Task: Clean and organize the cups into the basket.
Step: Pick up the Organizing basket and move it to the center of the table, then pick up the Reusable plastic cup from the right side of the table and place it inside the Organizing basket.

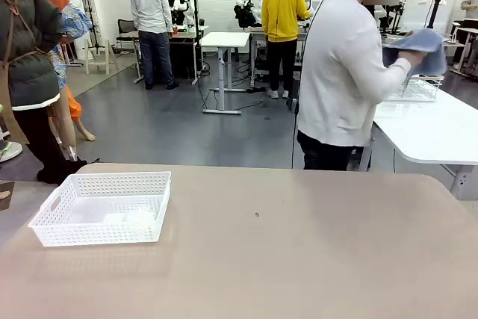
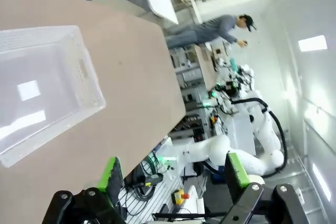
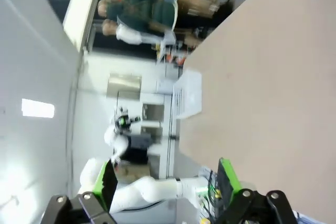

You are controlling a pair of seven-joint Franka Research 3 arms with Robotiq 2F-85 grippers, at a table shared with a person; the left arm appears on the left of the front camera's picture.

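From the front, one white basket [image 1: 97, 231] sits on the far left of the tan table [image 1: 299, 259], with nothing in it. At the far right one person [image 1: 340, 72] stands turned away, working one blue-grey cloth [image 1: 420, 44]; whether a cup is wrapped in it I cannot tell.

In the left wrist view, the left gripper [image 2: 174, 174] is spread wide and empty, with the basket [image 2: 47, 93] on the table just beyond it.

In the right wrist view, the right gripper [image 3: 167, 178] is spread wide too, pinching nothing, with bare tabletop beside it.

I'd say the wiping is the person's step. The arms do best waiting with their jaws wide, clear of the basket. Then they can take each cup around its middle and stand it upright, filling from one end.
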